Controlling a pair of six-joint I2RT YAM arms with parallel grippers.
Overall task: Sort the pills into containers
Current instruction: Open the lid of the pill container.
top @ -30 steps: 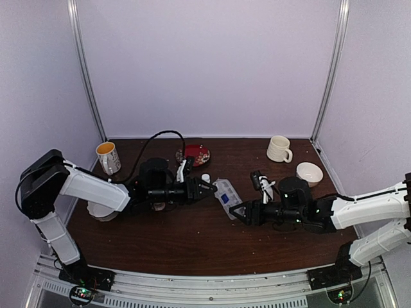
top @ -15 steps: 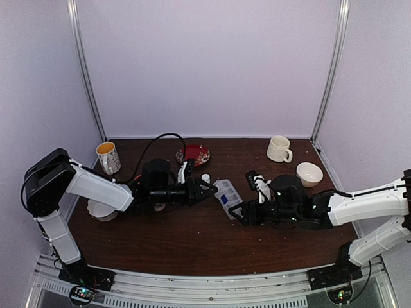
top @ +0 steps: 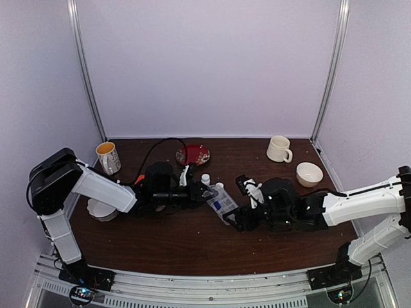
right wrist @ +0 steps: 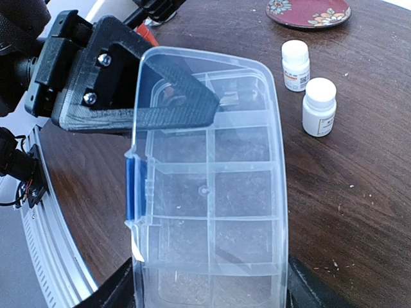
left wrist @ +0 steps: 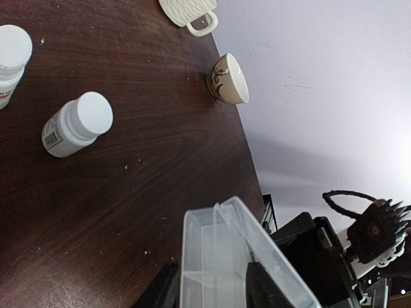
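Note:
The containers are the cells of a clear organizer box (top: 222,205) with a blue latch. The box is shut and tilted between both arms at the table's middle. My left gripper (top: 207,195) is shut on its far-left end. In the left wrist view the box (left wrist: 221,256) sits between the fingers of my left gripper (left wrist: 212,290). My right gripper (top: 234,218) is shut on the near-right end. In the right wrist view the box (right wrist: 212,186) fills the gap of my right gripper (right wrist: 212,296), and its cells look empty. No pills are in view.
Two small white bottles (top: 205,179) stand just behind the box, also in the right wrist view (right wrist: 319,106). A red plate (top: 193,154), a yellow mug (top: 108,157), a cream mug (top: 278,148), a bowl (top: 309,173) and a white dish (top: 101,209) ring the table.
Both grippers have closed in on the box from either side. The box has shifted toward the near left and now sits tilted between them.

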